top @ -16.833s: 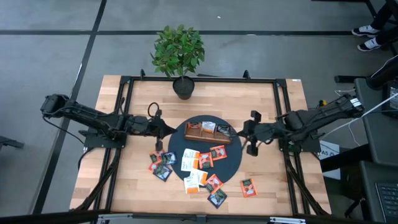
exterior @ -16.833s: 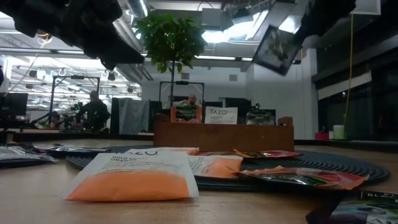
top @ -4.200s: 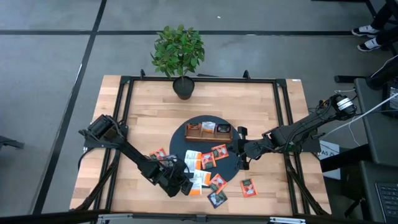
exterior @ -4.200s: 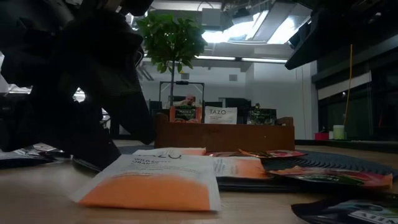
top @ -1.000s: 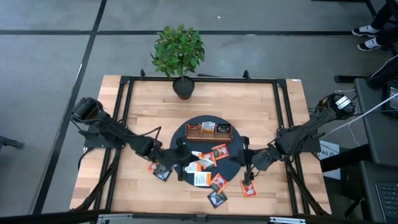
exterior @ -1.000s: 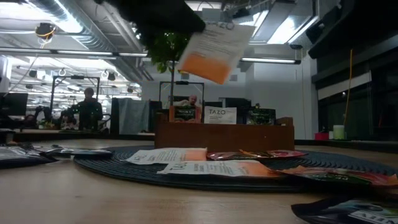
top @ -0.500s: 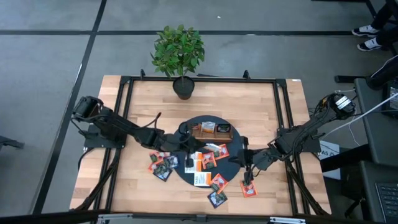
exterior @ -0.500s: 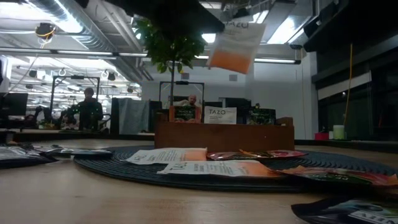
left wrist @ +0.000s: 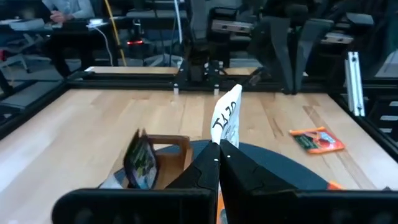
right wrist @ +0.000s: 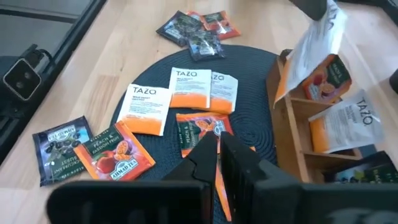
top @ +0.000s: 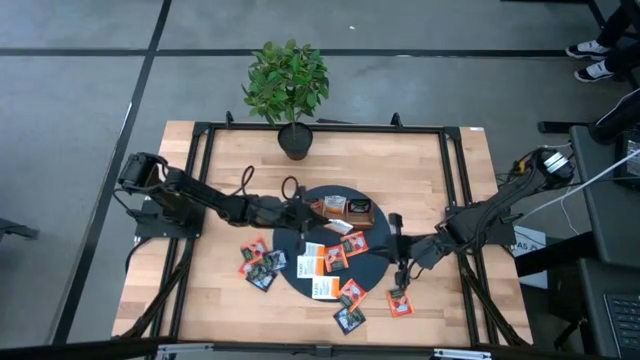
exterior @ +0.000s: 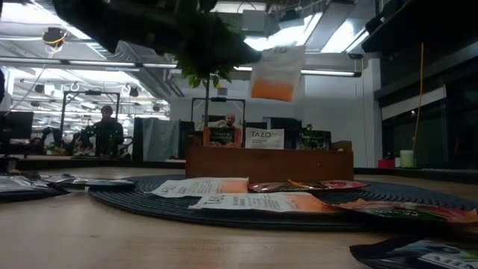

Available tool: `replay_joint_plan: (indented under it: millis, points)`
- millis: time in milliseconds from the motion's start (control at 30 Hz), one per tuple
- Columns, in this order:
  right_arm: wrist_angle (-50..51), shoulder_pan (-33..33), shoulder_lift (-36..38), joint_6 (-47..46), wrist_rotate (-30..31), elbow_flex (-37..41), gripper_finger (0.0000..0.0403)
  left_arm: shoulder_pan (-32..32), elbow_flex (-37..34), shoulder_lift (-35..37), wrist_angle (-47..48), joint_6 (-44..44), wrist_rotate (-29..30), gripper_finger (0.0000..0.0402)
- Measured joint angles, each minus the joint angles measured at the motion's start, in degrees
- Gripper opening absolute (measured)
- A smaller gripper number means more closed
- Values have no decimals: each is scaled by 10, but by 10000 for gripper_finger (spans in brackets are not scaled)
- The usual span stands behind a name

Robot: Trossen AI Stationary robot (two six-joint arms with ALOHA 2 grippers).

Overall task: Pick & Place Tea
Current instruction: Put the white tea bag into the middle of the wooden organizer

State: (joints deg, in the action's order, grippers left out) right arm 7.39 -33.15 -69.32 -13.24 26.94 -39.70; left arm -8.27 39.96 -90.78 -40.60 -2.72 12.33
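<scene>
the left gripper (top: 296, 212) is clenched on a white-and-orange tazo sachet (exterior: 277, 72), holding it above the wooden tray (top: 361, 220). the right gripper (top: 399, 268), fingers nearly together and empty, hangs over the dark round mat (top: 372, 268).

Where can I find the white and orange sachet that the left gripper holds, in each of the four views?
Low view: the white and orange sachet hangs high, above the wooden tray.
Left wrist view: upright at the centre, pinched at its lower edge.
Right wrist view: a white flap over the tray's end.
High view: a slanted white patch, just beyond the left gripper's fingertips.
Shared landmark: the wooden tray.
</scene>
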Motion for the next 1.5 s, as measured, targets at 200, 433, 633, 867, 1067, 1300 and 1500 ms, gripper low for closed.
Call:
replay_joint_plan:
  millis: [200, 433, 633, 867, 1067, 1300, 1500]
  points:
    - [2, 6, 1, 0, 9, 0, 25, 18, -5, 0, -12, 9, 22, 2]
    - [0, 18, 1, 1, 11, 0, 26, 42, -5, -18, -14, 29, 47, 2]
    - [0, 23, 1, 1, 12, 0, 26, 52, -5, -57, -61, 27, 54, 2]
    - [1, 23, 1, -2, 11, 0, 26, 45, -5, -69, -58, 28, 82, 2]
    - [1, 23, 1, -7, 10, 0, 26, 45, -24, -70, -56, -2, 108, 2]
    - [2, 23, 1, -13, 10, 0, 26, 42, -31, -101, -124, 3, 106, 2]
    - [2, 23, 1, -13, 10, 0, 26, 35, -31, -141, -186, 9, 118, 2]
